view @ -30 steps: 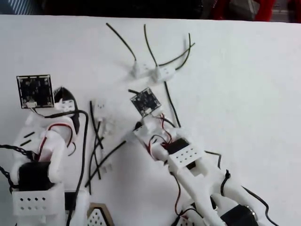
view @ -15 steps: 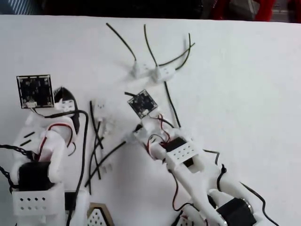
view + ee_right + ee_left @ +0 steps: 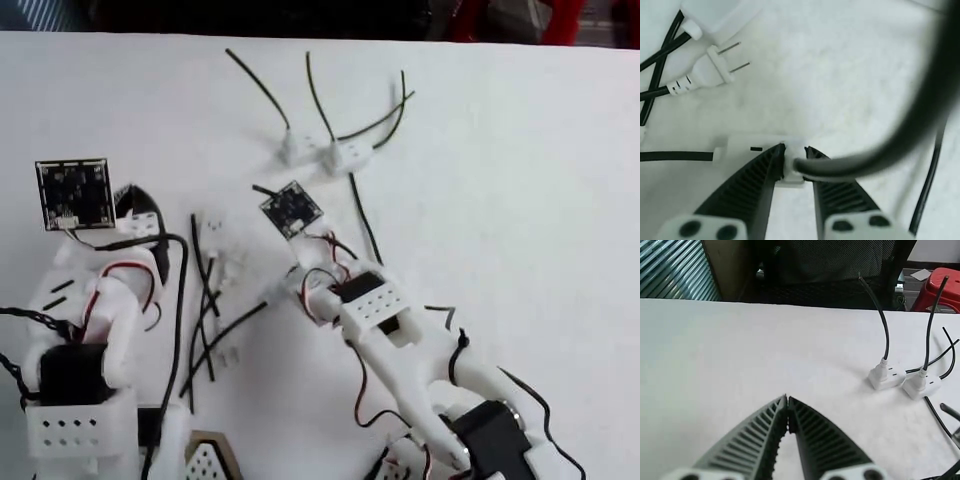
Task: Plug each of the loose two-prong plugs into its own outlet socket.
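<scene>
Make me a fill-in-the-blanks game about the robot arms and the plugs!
1. The left gripper is shut and holds ____.
2. Past it lie ____ white sockets.
3. The right gripper pinches a white plug with a ____ cord.
4. The loose plug nearby has two metal ____.
Missing words: nothing, two, black, prongs.

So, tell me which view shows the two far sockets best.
The left wrist view: the sockets show side-on, each cord rising from its top. The high view shows them from above, as small white blocks.
</scene>
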